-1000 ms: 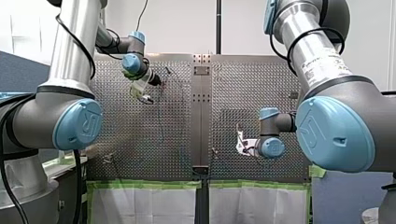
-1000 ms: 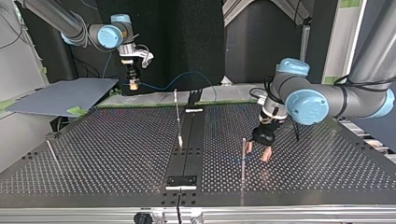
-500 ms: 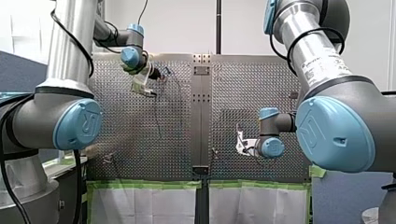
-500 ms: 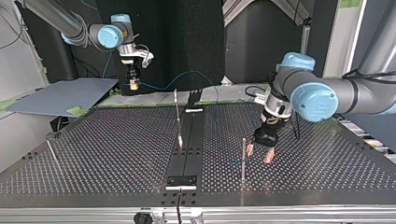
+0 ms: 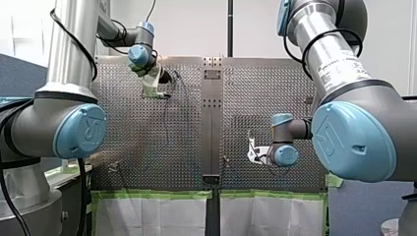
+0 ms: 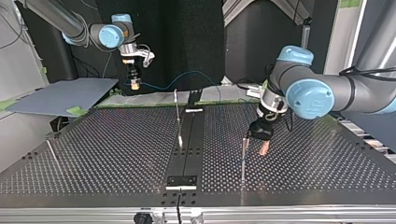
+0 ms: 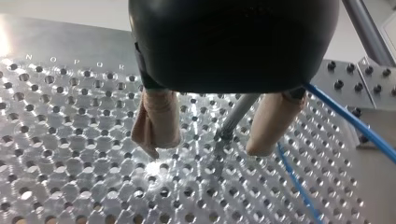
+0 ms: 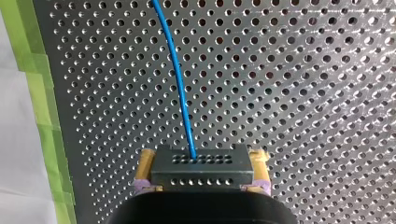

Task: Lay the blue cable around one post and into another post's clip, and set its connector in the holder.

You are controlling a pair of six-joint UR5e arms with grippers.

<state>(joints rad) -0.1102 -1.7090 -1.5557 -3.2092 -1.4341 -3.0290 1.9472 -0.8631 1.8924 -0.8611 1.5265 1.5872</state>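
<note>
one post (image 7: pixel 236 116) between parted fingers (image 7: pixel 156 121) of left gripper (image 7: pixel 205 150), right gripper (image 8: pixel 203 158) clamped on connector (image 8: pixel 201 173) (blue cable (image 8: pixel 180 84) attached)

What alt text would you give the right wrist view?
My right gripper grips a dark connector between yellow pads; the blue cable leaves it and curves ahead over the perforated table. Green tape lines the table's edge.

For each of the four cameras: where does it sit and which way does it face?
Front: behind and above the arms, facing over the table; both arms show.
Top: across the table, facing the arms, sides crossed.
Left wrist: looks along the open left pincer, a post between its fingers.
Right wrist: looks along the right pincer, shut on the connector.
Shared: both wrist views show the blue cable.
</note>
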